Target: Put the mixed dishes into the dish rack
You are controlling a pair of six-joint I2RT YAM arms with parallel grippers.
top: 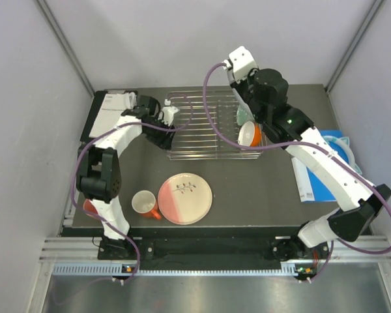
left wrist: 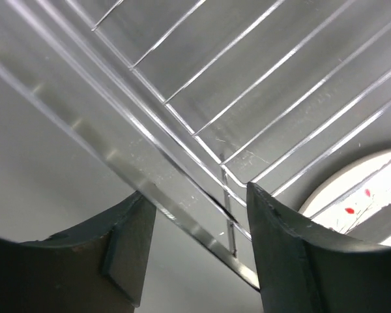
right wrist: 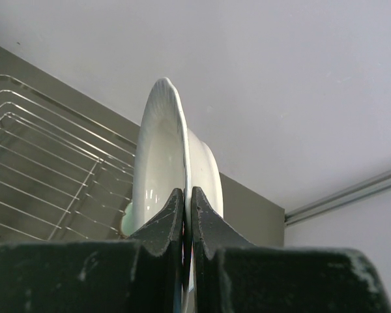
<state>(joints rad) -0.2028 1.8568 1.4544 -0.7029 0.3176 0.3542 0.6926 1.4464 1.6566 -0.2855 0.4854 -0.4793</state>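
Bowl [right wrist: 158,150] rim in right hand [right wrist: 188,193] (at dish rack [top: 192,130] edge)

A dark grey table [top: 247,195] lies under both claws. Just left of the left claw [top: 174,119], at the table's far left corner, a black tray [top: 86,128] holds white papers [top: 107,109]. Well off to the right of the right claw [top: 246,116] rest teal headphones [top: 344,149]. Next to them, nearer the arm bases, lies a flat blue-and-white thing [top: 311,184], perhaps a booklet; it is too small to tell. Pale grey walls [top: 150,39] rise beyond both claws, with aluminium posts [top: 65,45] running up the corners.
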